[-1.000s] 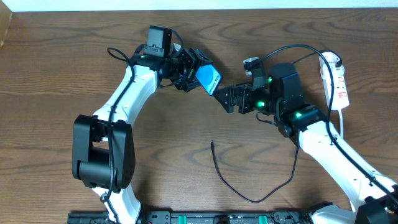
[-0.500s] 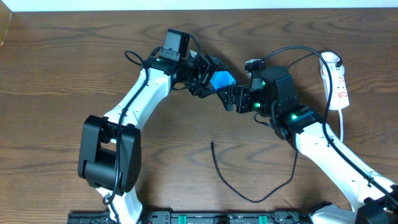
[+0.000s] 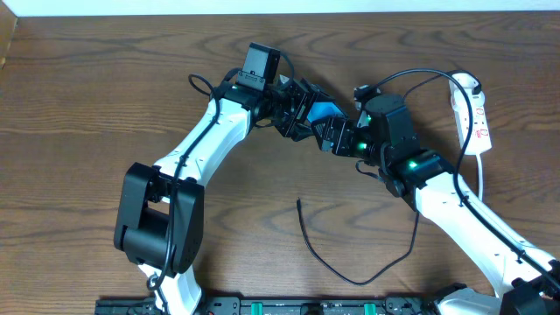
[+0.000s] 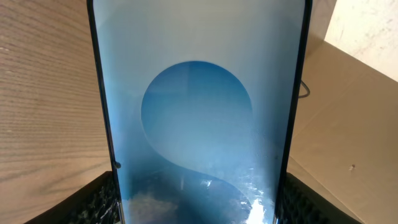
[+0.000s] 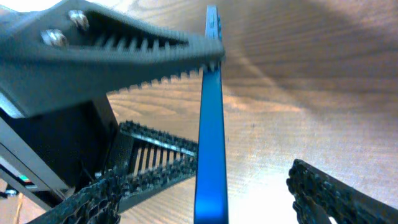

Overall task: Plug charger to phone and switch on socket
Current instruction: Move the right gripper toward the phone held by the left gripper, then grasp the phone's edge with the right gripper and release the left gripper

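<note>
Shifted rightward: phone (image 3: 328, 111) gripped in left claw (image 3: 304, 112), edge now between spread, not-yet-closed right claw (image 3: 332, 136); close squarely before left releases, charger (image 3: 302, 219) on bench (image 3: 87, 105) well below.

**Overhead view:** your light is even, diffuse and moderately bright. The table (image 3: 79, 114) carries only soft, short shadows tight under the arms. Focus is sharp to the corners, and the far edge strip burns out white.

**Left wrist view:** the phone (image 4: 199, 93) fills your frame. Its screen is washed pale toward the top, with mottled reflections low down. The wood grain at left reads clearly.

**Right wrist view:** the left gripper's toothed finger (image 5: 124, 43) is blurred. A bright glare patch lies on the wood mid-frame, with broad soft shadow at far right.
</note>
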Controlling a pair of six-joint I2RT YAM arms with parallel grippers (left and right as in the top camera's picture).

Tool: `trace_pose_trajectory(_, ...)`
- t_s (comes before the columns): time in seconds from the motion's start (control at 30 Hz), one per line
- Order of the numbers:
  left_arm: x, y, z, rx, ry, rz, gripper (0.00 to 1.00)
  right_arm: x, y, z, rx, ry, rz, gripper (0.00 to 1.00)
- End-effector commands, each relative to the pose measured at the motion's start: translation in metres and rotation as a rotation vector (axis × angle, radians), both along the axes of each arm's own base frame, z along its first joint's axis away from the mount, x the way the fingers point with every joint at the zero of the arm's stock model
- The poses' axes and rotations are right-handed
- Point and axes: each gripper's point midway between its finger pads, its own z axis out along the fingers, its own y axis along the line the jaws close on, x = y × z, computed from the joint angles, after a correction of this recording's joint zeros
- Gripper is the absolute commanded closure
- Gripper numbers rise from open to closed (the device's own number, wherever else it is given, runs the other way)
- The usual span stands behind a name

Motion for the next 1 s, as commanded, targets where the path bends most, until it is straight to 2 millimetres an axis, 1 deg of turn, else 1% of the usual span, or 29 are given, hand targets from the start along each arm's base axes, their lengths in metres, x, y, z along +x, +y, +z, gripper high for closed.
trace_pose_trajectory(0.0,0.0,-0.003,0.024,-0.045,-0.034,-0.007,0.93,0.0,0.004,-0.001,-0.007,0.011,0.002,0.16)
trace_pose_trajectory(0.2,0.0,-0.003,0.024,-0.045,-0.034,-0.007,0.93,0.0,0.005,-0.009,-0.035,0.012,0.021,0.2)
trace_pose_trajectory(0.23,0.0,-0.003,0.024,-0.045,-0.034,-0.007,0.93,0.0,0.005,-0.009,-0.039,0.01,0.021,0.21)
trace_pose_trajectory(0.3,0.0,-0.004,0.024,-0.045,-0.034,-0.009,0.93,0.0,0.005,-0.01,-0.061,-0.007,0.039,0.28)
trace_pose_trajectory(0.43,0.0,-0.004,0.024,-0.045,-0.034,-0.01,0.93,0.002,0.003,-0.01,-0.074,-0.017,0.031,0.36)
trace_pose_trajectory(0.67,-0.001,-0.005,0.025,-0.048,-0.032,-0.012,0.93,0.009,0.002,-0.004,-0.072,-0.053,0.013,0.39)
trace_pose_trajectory(0.73,-0.001,-0.005,0.025,-0.048,-0.032,-0.012,0.93,0.011,0.001,-0.002,-0.076,-0.066,0.002,0.42)
trace_pose_trajectory(0.83,-0.001,-0.005,0.025,-0.048,-0.032,-0.012,0.93,0.011,0.001,-0.002,-0.076,-0.066,0.001,0.5)
trace_pose_trajectory(0.9,-0.001,-0.005,0.025,-0.048,-0.032,-0.012,0.92,0.011,0.001,-0.002,-0.076,-0.066,0.001,0.57)
trace_pose_trajectory(0.97,-0.001,-0.005,0.025,-0.048,-0.032,-0.012,0.93,0.011,0.001,-0.002,-0.076,-0.066,0.002,0.6)
